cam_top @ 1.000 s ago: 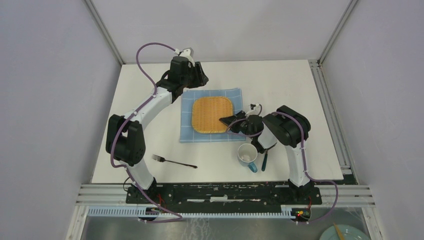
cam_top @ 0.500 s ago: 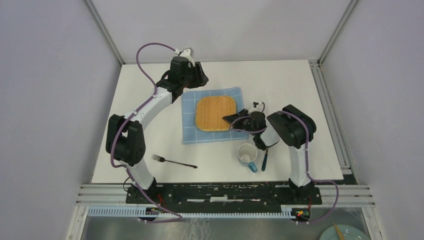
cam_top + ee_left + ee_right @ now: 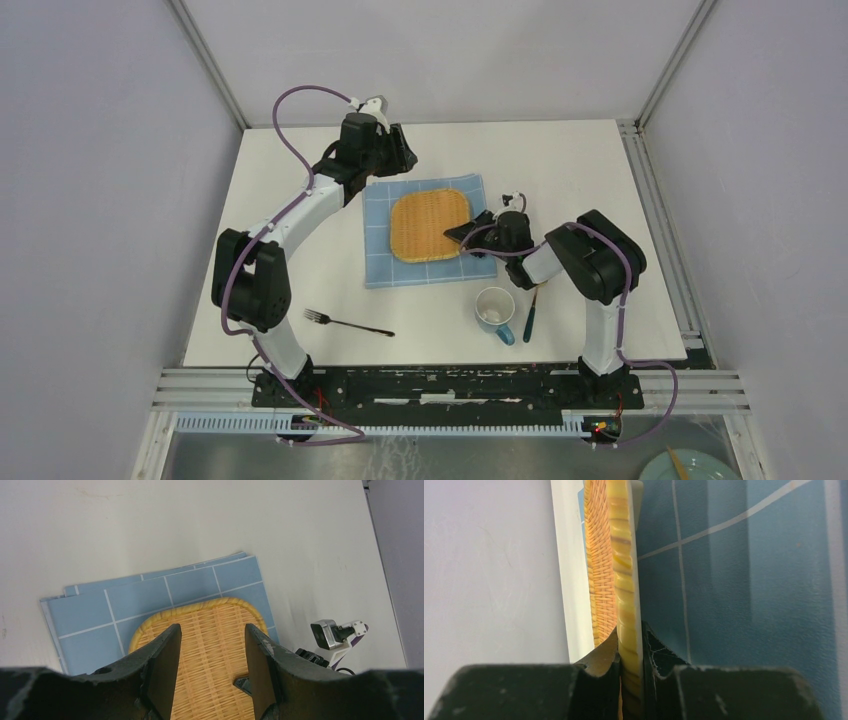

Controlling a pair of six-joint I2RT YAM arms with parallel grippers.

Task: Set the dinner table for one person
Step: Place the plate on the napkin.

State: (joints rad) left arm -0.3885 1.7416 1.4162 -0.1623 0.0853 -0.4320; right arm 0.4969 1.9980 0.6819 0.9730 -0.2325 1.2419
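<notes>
A woven bamboo tray (image 3: 428,224) lies on a blue checked cloth (image 3: 378,260) on the white dinner table (image 3: 290,260). My right gripper (image 3: 462,236) is shut on the tray's right rim (image 3: 626,605), one finger above and one below. My left gripper (image 3: 402,150) hovers open and empty above the cloth's far left corner; its fingers (image 3: 162,660) frame the tray (image 3: 210,645) and the cloth (image 3: 95,615). A black fork (image 3: 347,322) lies near the front left. A white mug with a teal handle (image 3: 494,310) stands at the front right, with a dark-handled utensil (image 3: 530,315) beside it.
Grey walls and a metal frame (image 3: 215,70) enclose the table on three sides. A metal rail (image 3: 450,385) runs along the near edge by the arm bases. A pale green plate (image 3: 690,468) sits off the table at the bottom right.
My right gripper has carried the tray's rim slightly toward the back and right, and the tray and cloth have shifted with it. The left arm has not moved.
</notes>
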